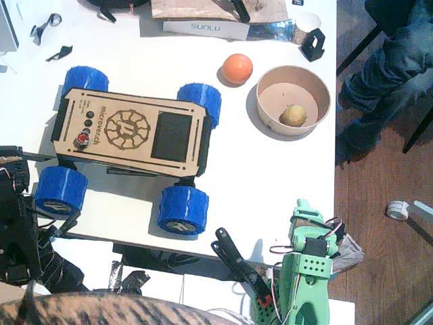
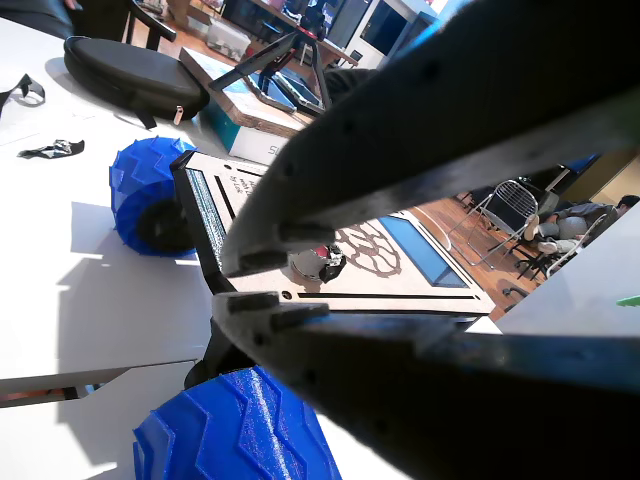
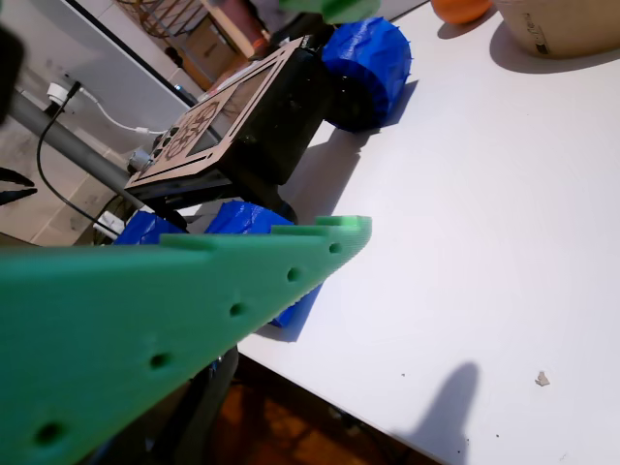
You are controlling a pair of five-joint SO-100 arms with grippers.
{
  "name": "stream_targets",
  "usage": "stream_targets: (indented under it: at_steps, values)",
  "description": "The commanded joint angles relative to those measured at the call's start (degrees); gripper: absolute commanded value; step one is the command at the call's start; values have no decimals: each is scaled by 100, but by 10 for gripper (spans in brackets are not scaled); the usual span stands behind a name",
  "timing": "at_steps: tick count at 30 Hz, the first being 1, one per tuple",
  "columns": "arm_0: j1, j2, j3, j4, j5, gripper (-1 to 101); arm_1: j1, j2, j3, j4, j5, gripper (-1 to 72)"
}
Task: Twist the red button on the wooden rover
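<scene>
The wooden rover [image 1: 132, 128] stands on the white table on four blue wheels. The red button [image 1: 82, 140] sits at the left end of its deck, below two small black buttons. My left gripper [image 1: 40, 157], black, is low at the rover's left end. In a wrist view its jaws [image 2: 230, 282] are slightly open on nothing, just short of the deck edge, and the red button [image 2: 318, 262] shows beyond them, untouched. My right gripper [image 1: 306, 206], green, rests at the table's front right, well away from the rover. Its toothed finger [image 3: 194, 291] stands apart from the other jaw, so it is open and empty.
An orange ball [image 1: 237, 68] lies right of the rover. Beside it is a beige bowl [image 1: 318, 88] holding a small yellowish thing [image 1: 294, 115]. A box [image 1: 206, 28] lies along the back edge. A person's legs [image 1: 385, 68] are beyond the table's right edge.
</scene>
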Motion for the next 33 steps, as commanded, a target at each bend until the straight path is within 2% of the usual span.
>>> stream_targets:
  at_steps: [1,11,18,26,33]
  values:
    - [-18,545,-35,-9,-62,1,18,-26,-35,-26,0,204]
    - [-18,545,-35,-26,-62,1,18,-26,-35,-26,0,204]
    - [-18,492,-132,-545,0,0,18,-26,-35,-26,0,204]
    - [-18,-193,-299,-870,0,0,18,-26,-35,-26,0,204]
    - [26,-1389,-1406,-905,0,0,18,-26,-35,-26,0,204]
